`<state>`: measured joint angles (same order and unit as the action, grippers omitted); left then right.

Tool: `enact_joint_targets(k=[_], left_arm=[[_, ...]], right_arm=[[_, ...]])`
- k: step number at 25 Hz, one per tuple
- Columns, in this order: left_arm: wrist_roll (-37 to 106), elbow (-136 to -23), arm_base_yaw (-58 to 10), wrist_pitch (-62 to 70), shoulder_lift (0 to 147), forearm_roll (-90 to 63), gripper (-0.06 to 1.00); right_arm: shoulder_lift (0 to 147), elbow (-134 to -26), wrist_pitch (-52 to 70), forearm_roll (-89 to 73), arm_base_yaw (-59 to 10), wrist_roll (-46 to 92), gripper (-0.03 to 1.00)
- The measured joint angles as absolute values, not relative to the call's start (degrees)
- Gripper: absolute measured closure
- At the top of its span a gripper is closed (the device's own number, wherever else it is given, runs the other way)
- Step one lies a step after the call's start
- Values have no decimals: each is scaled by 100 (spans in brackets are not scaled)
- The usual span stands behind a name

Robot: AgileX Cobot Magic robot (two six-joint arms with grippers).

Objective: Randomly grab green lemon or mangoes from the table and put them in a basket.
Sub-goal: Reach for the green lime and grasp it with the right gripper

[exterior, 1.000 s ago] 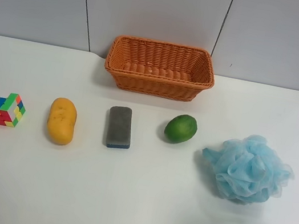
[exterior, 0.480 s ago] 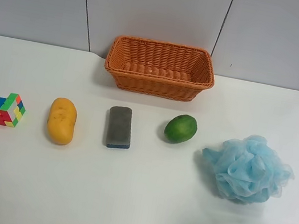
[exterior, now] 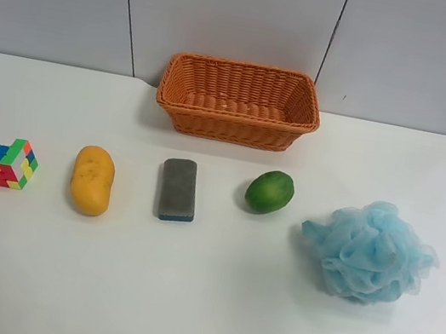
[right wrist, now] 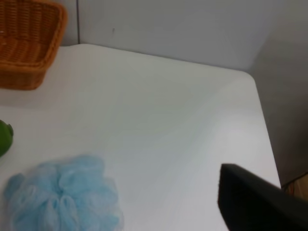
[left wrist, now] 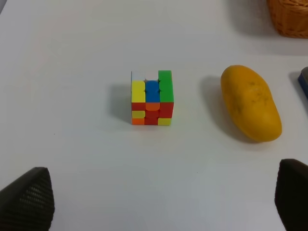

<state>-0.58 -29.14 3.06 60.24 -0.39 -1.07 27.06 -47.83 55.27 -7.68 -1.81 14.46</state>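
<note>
Bright, even light. Shadows on the table (exterior: 199,301) are soft and small. The right wrist view is blurry.

Holds the left gripper (left wrist: 159,198) spread wide and pitched downward, its two dark, textured fingertips (left wrist: 26,199) far apart and gripping nothing. Shows only one dark, smooth finger (right wrist: 255,204) of the right gripper (right wrist: 257,207) in the right wrist view, blurred and close to the lens. Cannot tell from that single finger whether the right jaws stand apart or together.
</note>
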Motion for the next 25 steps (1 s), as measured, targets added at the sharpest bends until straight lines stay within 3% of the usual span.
enact_joint_targets(k=[11,25], left_arm=[[-58,-2914,306,6024,-39,-107,5],[-58,-2914,306,6024,-39,-107,5]], right_arm=[[5992,-6543,6215,-3165,-284,3326,-2],[8334,-6597,5748,-1458,-1502,2871,-2]])
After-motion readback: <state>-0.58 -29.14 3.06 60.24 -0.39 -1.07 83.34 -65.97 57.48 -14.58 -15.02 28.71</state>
